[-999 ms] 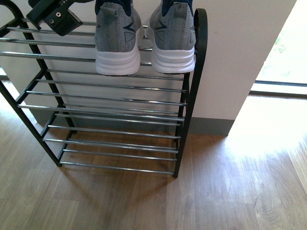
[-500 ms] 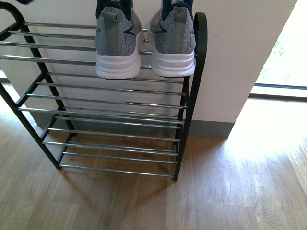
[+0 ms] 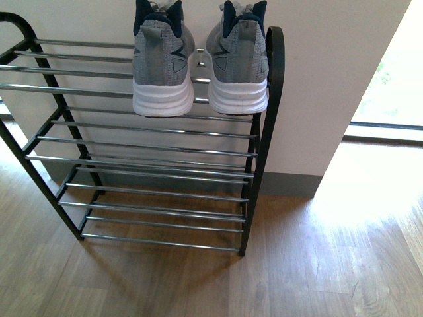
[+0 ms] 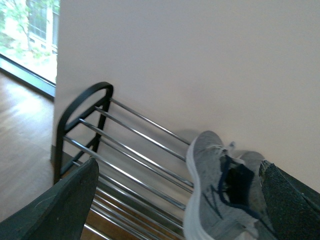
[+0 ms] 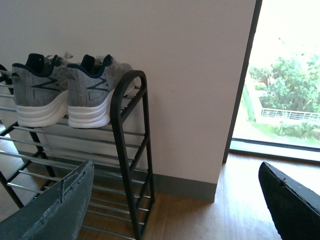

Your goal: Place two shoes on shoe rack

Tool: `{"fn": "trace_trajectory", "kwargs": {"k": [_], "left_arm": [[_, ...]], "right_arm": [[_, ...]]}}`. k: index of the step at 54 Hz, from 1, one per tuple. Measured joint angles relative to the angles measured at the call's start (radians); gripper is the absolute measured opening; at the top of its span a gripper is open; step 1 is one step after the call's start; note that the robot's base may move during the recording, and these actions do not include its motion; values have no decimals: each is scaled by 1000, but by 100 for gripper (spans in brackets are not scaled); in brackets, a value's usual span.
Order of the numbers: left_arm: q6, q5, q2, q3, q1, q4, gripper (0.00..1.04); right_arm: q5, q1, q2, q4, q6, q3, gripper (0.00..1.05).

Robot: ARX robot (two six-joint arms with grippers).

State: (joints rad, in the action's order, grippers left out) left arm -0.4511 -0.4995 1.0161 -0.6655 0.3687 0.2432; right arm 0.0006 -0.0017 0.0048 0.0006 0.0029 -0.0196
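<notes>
grey sneakers untouched by either gripper | left gripper: jaws spread wide, empty, near the pair | right gripper: jaws spread wide, empty, apart from the shoe rack | pair side by side, heels out, on the rack's top tier, upper centre of front view | rack stands against white wall on wood floor

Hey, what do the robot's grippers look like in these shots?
They show only in the wrist views. The left gripper has two broad, dark, matte fingers tapering to blunt tips. The right gripper matches; one finger looks scuffed grey, the other black. No cables or markings show; the arms are out of view.
</notes>
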Motion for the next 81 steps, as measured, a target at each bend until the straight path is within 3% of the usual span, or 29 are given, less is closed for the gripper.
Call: {"fn": "trace_trajectory", "kwargs": {"k": [7,10,21,30,31,34,37,41,49,54,62,81], "left_arm": [[61,-66,-133,106,-16,6,95],[125,-132,-172,168,-24,83,95],[166,-112,-239,340,-108,141,95],[166,-119,-256,349,-129,145,95],[187,-81,-261,352,-138,153,94],[283,165,-295,386,-196,191,82],[340,291,-324,414,-221,196,73],[384,369,-353,444,-239,196,62],[424,406,-406,499,-269,195,39],[433,489,-443,522,-335,185,24],[436,496,-497,554,-364,164,1],[440,499,-629,609,-365,87,1]], "right_arm": [[0,0,0,0,0,0,96],[0,0,0,0,0,0,96],[0,0,0,0,0,0,96],[0,0,0,0,0,0,96],[0,0,0,0,0,0,96],[0,0,0,0,0,0,96],[0,0,0,0,0,0,96],[0,0,0,0,0,0,96],[0,0,0,0,0,0,96],[0,0,0,0,0,0,96],[0,0,0,0,0,0,96],[0,0,0,0,0,0,96]]}}
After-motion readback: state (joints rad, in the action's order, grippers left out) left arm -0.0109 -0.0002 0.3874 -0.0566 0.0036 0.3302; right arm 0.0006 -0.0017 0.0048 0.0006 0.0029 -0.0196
